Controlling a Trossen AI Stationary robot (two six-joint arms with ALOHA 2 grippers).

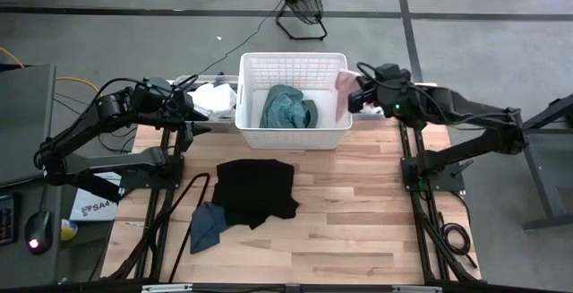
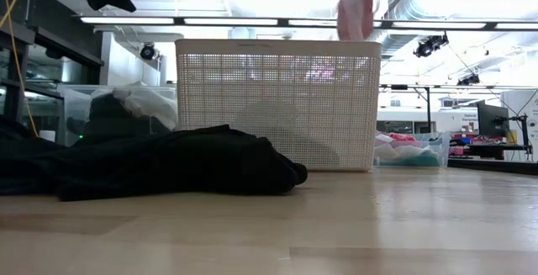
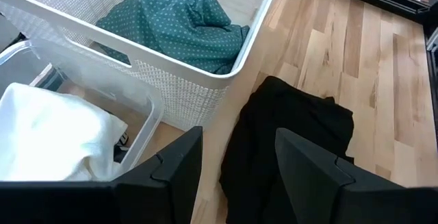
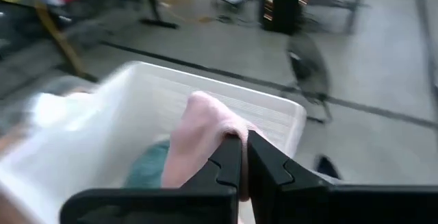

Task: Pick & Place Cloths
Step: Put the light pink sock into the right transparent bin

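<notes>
- Pink cloth (image 4: 198, 138) hangs clamped in the right gripper (image 4: 243, 157), above the white basket's (image 1: 293, 136) rim.
- Left gripper (image 3: 233, 162) is spread and empty, black cloth (image 3: 294, 142) lying below it.
- Legible writing on the white box at the left: "SA4".

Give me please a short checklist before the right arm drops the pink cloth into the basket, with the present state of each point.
1. Right gripper shut on the pink cloth: ok.
2. Pink cloth above the white basket's right edge, not yet clearly inside: not ok.
3. Room in the basket beside the teal cloth: ok.
4. Left gripper open, empty, away from the basket's opening: ok.
5. Black cloth and dark blue cloth waiting on the table: ok.
</notes>
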